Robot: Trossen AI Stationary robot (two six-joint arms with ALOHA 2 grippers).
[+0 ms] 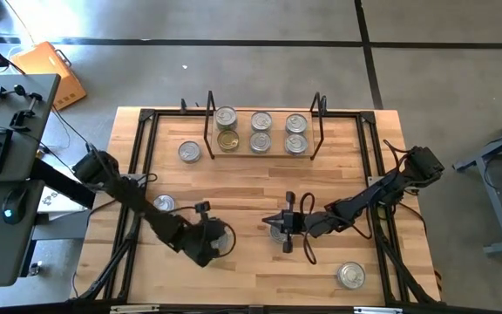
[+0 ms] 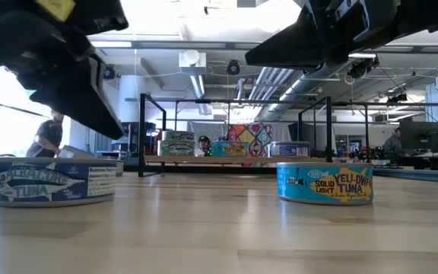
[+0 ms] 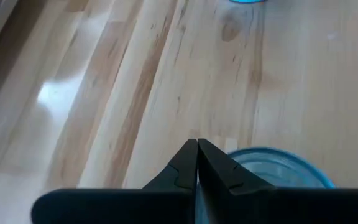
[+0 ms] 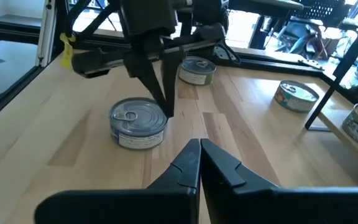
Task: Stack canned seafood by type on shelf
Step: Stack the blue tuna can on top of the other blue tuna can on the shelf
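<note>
Tin upright, lid upward, axis vertical; left gripper pressed together beside it; right gripper likewise closed, empty.

My black left gripper hangs over pale blond table wood. At my three o'clock, a silver-lidded, blue-rimmed tin. In the low view, a bright-blue can with yellow lettering.

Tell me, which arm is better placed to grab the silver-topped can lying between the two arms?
Left. The left tool hangs tips-down right at the rim of that can, though shut, so it must open first. The right tool, also shut, sits farther back from it.
</note>
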